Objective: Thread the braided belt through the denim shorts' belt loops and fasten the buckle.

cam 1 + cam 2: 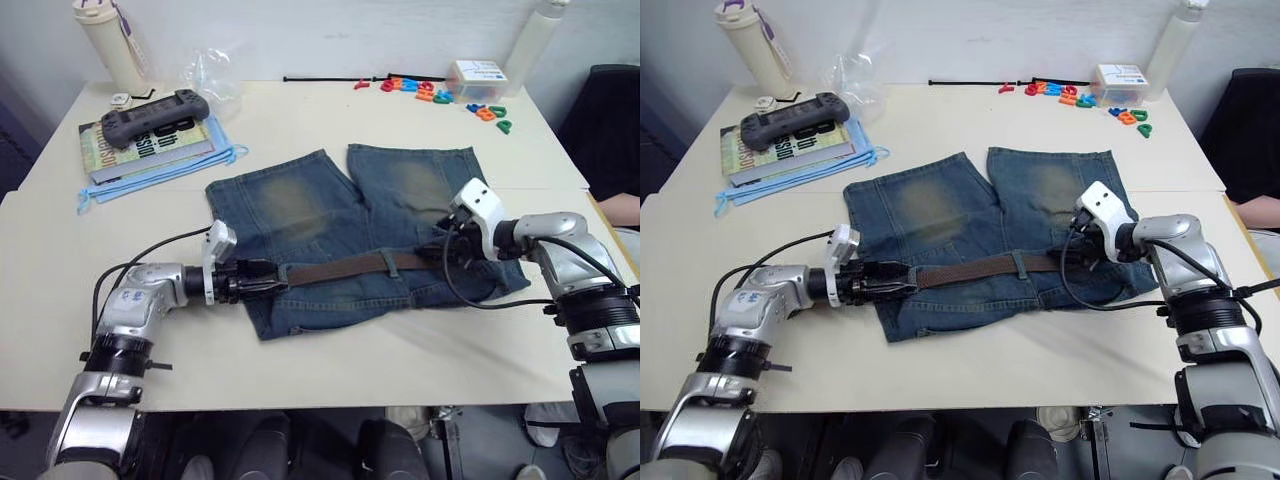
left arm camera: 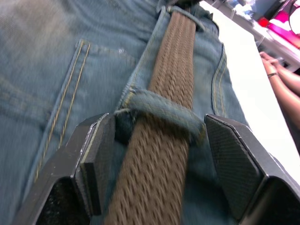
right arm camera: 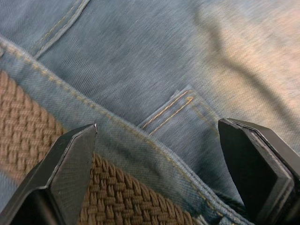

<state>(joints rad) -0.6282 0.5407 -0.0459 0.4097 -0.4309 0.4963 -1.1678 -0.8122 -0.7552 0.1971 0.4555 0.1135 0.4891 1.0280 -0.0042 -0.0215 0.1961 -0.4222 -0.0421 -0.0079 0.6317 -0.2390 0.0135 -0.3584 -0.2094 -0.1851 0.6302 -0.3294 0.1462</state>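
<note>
The denim shorts point(image 1: 330, 215) lie flat mid-table, waistband toward me. The braided belt point(image 1: 340, 268) runs along the waistband under a belt loop point(image 1: 383, 262). My left gripper point(image 1: 265, 278) sits over the belt's left part. In the left wrist view it point(image 2: 160, 129) is open, one finger on each side of the belt point(image 2: 171, 65), right at a belt loop point(image 2: 159, 112). My right gripper point(image 1: 440, 250) hovers at the belt's right end. It point(image 3: 159, 131) is open over the waistband, with the belt point(image 3: 28, 126) beside one finger. The buckle is hidden.
Books point(image 1: 145, 150) with a grey game controller point(image 1: 155, 108) on top lie at the back left, near a bottle point(image 1: 105, 40) and a clear bag point(image 1: 212, 75). Coloured letters point(image 1: 430, 90), a white box point(image 1: 475, 75) and a thin black cable point(image 1: 320, 78) line the back. A person's arm point(image 2: 281, 70) rests at the right.
</note>
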